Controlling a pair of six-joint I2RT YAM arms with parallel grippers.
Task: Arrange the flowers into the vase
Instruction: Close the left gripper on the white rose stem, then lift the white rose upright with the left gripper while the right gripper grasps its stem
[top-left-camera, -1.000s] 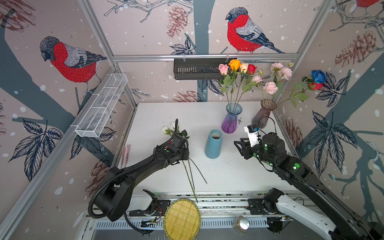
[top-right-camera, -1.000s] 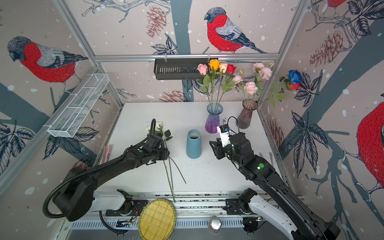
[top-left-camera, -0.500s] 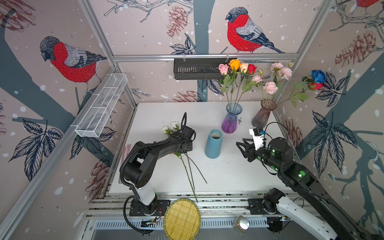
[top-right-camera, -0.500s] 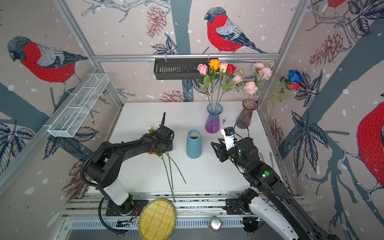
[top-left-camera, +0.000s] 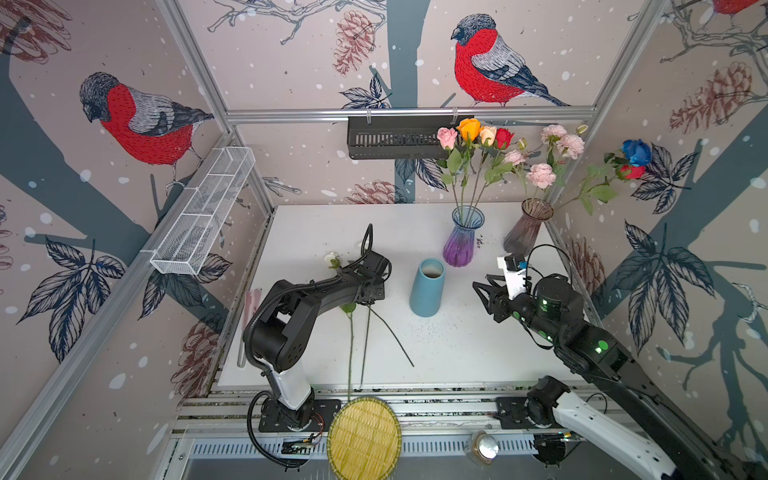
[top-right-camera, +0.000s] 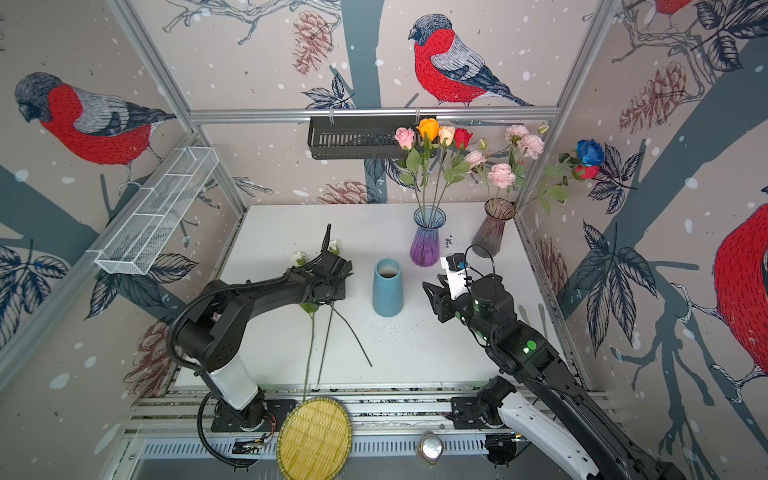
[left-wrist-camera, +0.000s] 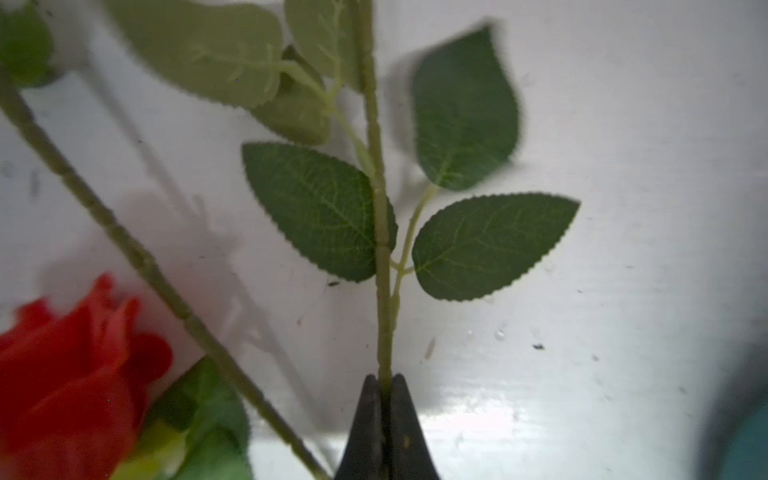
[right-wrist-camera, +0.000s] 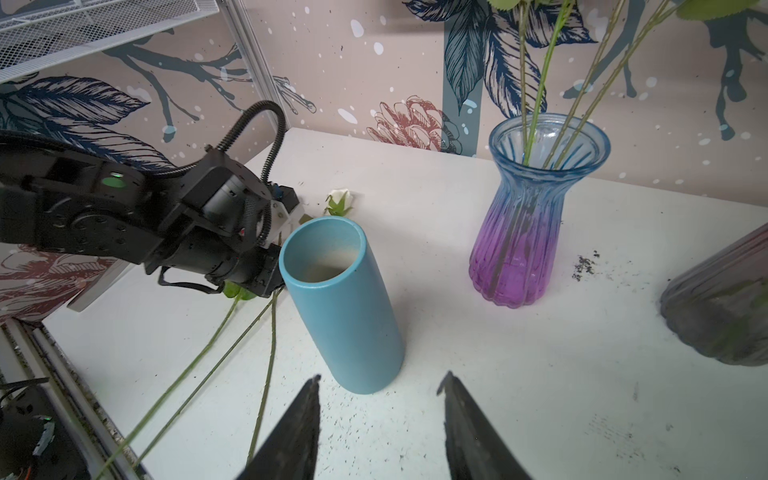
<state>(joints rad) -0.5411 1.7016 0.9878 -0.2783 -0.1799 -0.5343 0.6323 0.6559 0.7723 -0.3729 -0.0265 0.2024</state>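
Three long-stemmed flowers (top-left-camera: 365, 345) lie on the white table (top-left-camera: 457, 353), left of the empty blue vase (top-left-camera: 428, 286). Their heads are mostly hidden under my left arm; a white bud (top-left-camera: 331, 258) pokes out behind it. My left gripper (left-wrist-camera: 384, 386) is shut on one green leafy stem (left-wrist-camera: 380, 232), low over the table. A red rose (left-wrist-camera: 70, 374) and another stem (left-wrist-camera: 137, 253) lie beside it. My right gripper (right-wrist-camera: 380, 386) is open and holds nothing, just right of the blue vase (right-wrist-camera: 340, 303) and pointing at it.
At the back right stand a purple-blue glass vase (top-left-camera: 463, 237) holding roses and a smoky glass vase (top-left-camera: 528, 226) holding pink, blue and red flowers. A yellow woven tray (top-left-camera: 363, 436) sits at the front rail. A white wire basket (top-left-camera: 203, 212) hangs on the left wall.
My left gripper has reached in over the lying flowers and shut on one stem. My right gripper has barely moved, still open.
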